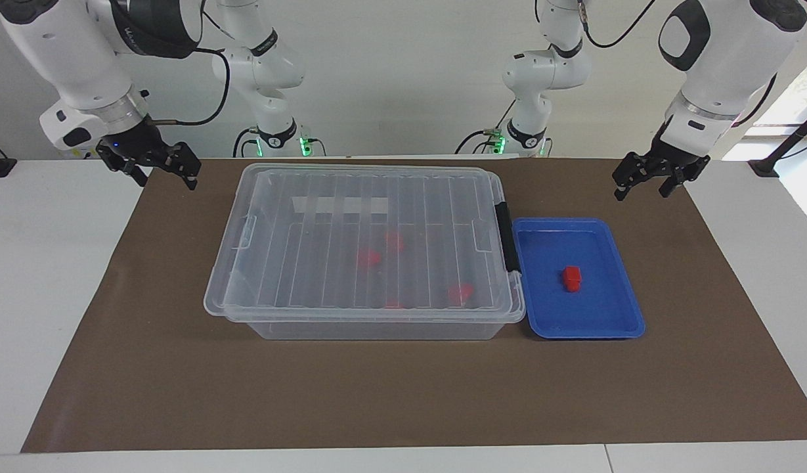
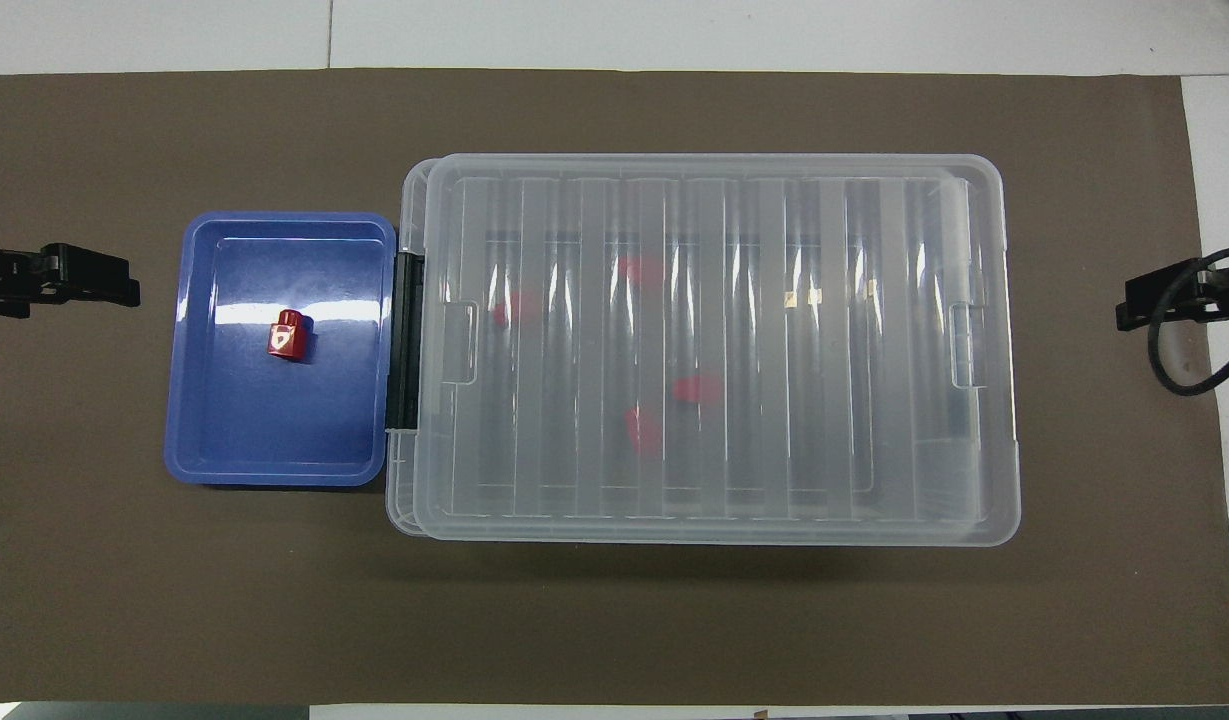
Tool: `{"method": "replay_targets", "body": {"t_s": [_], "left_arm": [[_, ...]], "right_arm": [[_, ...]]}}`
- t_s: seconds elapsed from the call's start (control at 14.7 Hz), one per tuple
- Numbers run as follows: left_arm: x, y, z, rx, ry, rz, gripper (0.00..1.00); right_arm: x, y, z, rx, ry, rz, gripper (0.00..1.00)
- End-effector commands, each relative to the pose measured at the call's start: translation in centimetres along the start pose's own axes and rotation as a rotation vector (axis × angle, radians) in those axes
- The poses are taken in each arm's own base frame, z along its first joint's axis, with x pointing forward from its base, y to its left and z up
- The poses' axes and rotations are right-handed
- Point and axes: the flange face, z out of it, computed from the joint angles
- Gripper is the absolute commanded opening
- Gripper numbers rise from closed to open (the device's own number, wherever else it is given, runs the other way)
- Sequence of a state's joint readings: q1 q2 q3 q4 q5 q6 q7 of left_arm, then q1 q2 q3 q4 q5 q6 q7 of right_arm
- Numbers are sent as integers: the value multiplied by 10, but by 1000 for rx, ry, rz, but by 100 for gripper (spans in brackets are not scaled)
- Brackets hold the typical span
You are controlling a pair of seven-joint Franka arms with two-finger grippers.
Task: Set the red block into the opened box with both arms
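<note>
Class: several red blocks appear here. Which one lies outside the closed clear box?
The red block in the blue tray; the others show blurred through the box lid.

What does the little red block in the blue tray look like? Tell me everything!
The red block is small, bright red and looks like shiny plastic. From above, a pale patch shows on its top. It lies alone near the middle of the shallow blue tray, resting on the tray's floor, clear of its walls. Nothing else touches it. The tray sits beside the big clear box, at its black latch end.

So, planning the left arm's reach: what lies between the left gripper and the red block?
In the overhead view, only bare brown mat and the blue tray's rim separate the left gripper from the red block.
</note>
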State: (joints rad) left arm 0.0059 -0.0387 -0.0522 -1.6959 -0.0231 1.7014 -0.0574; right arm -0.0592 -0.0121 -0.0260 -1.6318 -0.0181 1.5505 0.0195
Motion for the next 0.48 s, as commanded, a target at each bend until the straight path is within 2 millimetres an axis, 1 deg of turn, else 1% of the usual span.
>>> {"method": "replay_targets", "body": {"t_s": [0.0, 0.41], "left_arm": [[-8, -2, -3, 7, -1, 4, 100], [-8, -2, -3, 7, -1, 4, 100]], "right_arm": [[2, 1, -1, -10, 0, 17, 100], [3, 0, -1, -10, 4, 17, 100]]}}
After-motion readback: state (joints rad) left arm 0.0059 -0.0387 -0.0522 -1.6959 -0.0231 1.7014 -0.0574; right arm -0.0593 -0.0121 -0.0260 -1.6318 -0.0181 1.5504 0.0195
